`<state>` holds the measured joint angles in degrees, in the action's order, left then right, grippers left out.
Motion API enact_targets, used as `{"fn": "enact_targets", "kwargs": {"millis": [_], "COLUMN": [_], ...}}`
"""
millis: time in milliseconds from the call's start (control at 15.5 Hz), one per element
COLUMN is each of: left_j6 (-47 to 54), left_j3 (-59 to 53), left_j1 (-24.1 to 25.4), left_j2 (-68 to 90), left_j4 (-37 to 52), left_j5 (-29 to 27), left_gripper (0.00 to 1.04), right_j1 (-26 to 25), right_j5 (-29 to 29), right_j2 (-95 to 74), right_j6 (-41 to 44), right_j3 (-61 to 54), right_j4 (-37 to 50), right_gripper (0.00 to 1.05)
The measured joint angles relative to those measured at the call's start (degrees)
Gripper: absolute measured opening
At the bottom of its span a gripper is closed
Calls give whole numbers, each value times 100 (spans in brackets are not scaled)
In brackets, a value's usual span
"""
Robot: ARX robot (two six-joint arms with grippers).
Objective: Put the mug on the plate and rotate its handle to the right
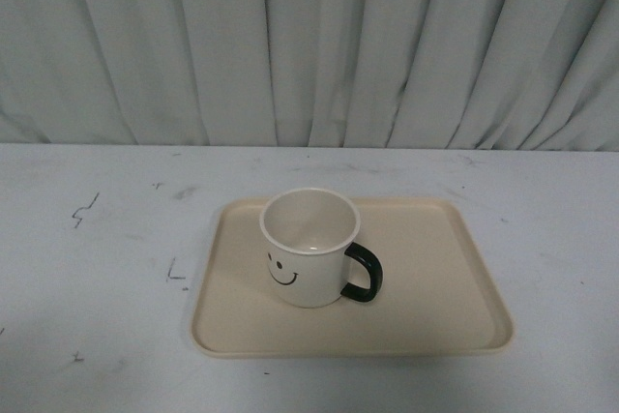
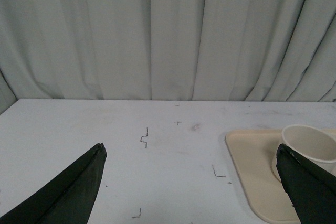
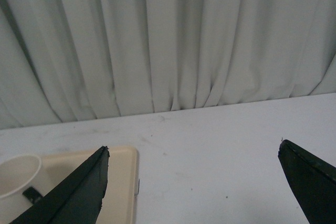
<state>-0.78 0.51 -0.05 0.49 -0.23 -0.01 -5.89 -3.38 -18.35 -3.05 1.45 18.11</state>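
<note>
The cream-white mug (image 1: pixel 308 247) stands upright on the beige plate (image 1: pixel 435 278), toward its left half, smiley face turned to me. Its dark handle (image 1: pixel 364 273) sticks out to the right. Neither arm shows in the front view. In the left wrist view my left gripper (image 2: pixel 190 150) is open over bare table, with the plate (image 2: pixel 252 161) and the mug (image 2: pixel 310 142) beside its one finger. In the right wrist view my right gripper (image 3: pixel 193 151) is open, and the plate (image 3: pixel 123 182), mug (image 3: pixel 18 174) and a bit of handle (image 3: pixel 32 194) lie off to one side.
A white table (image 1: pixel 97 268) with small dark pen marks (image 1: pixel 85 208) carries the plate. A pleated grey-white curtain (image 1: pixel 309 45) closes off the far edge.
</note>
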Motion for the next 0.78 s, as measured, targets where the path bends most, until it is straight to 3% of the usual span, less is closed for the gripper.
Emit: {"fn": "enact_targets", "kwargs": {"millis": [194, 259, 517, 776], "left_j6": [0, 0, 0, 0], "left_j3": [0, 0, 0, 0], "left_j1": [0, 0, 0, 0], "left_j2": [0, 0, 0, 0], "left_j4": [0, 0, 0, 0], "left_j5": [0, -2, 0, -2], "left_gripper": [98, 98, 98, 98], "right_j1": [269, 496, 1419, 2227], "right_j5": [173, 262, 529, 197], "right_j2": [-2948, -3993, -7147, -8332], "right_j6": [-575, -822, -1751, -2288], "right_j3": [1056, 1674, 4183, 5344], "right_j4": [2332, 2640, 1403, 293], "right_gripper": [98, 98, 98, 98]}}
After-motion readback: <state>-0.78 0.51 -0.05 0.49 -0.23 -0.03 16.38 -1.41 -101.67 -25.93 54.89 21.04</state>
